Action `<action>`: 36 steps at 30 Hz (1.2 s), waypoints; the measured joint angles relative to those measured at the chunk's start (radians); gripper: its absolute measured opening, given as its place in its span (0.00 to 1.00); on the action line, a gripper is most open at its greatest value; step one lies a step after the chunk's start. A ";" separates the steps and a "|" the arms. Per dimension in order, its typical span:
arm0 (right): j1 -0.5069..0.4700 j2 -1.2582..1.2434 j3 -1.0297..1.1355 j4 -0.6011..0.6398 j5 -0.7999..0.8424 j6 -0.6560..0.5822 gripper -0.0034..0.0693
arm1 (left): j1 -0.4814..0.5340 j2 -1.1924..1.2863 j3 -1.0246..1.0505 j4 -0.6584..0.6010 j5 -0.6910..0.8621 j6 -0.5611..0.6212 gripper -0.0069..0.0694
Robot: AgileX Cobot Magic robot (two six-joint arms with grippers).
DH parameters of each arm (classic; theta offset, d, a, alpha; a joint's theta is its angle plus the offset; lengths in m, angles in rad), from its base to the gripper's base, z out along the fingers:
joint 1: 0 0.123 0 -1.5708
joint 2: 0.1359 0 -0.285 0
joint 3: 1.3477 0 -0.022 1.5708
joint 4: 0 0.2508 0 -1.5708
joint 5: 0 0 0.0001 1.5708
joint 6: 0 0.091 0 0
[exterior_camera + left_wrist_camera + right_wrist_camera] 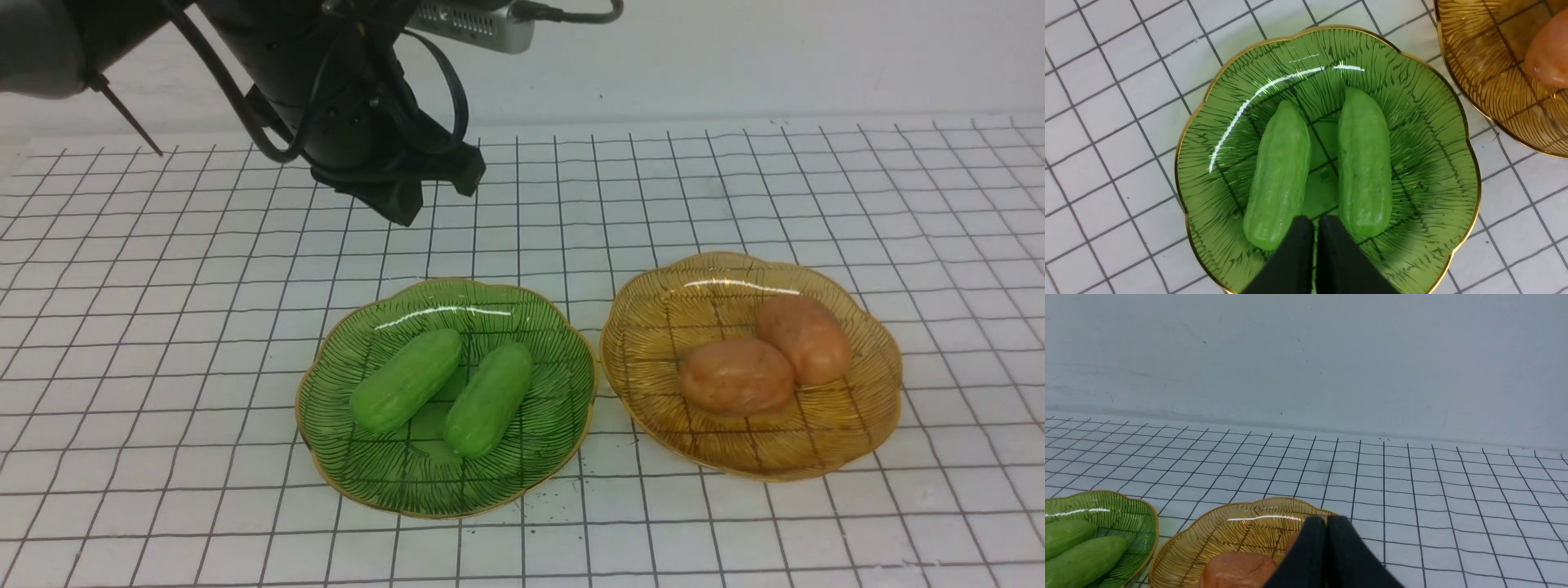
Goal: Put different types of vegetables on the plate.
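Note:
Two green cucumber-like vegetables (406, 380) (488, 398) lie side by side on a green glass plate (326, 457). Two orange-brown potato-like vegetables (736, 377) (804, 339) lie on an amber glass plate (816, 457) to its right. My left gripper (406, 211) hangs high above the green plate. In the left wrist view it (1314, 222) is shut and empty, over the near ends of the cucumbers (1280, 175) (1364, 163). My right gripper (1326, 522) is shut and empty, high on the near side of the amber plate (1229, 531); it is outside the front view.
The two plates stand close together on a white cloth with a black grid (163, 327). A pale wall (1306, 355) closes off the far edge of the table. The left arm's cables (245, 114) hang over the back left.

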State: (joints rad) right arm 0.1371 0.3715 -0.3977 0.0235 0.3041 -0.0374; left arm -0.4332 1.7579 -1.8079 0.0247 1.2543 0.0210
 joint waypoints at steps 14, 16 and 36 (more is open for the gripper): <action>0.000 -0.001 0.002 0.000 0.026 0.000 0.03 | 0.000 0.000 0.000 0.002 0.000 0.000 0.08; 0.000 -0.025 0.020 0.000 0.027 0.000 0.03 | 0.000 0.000 0.000 0.003 0.000 0.000 0.08; -0.109 -0.379 0.421 0.000 0.043 0.000 0.03 | 0.000 -0.012 0.000 0.011 0.000 0.000 0.08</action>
State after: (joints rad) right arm 0.0280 -0.0076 0.0233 0.0235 0.3471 -0.0378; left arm -0.4332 1.7462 -1.8079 0.0360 1.2543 0.0210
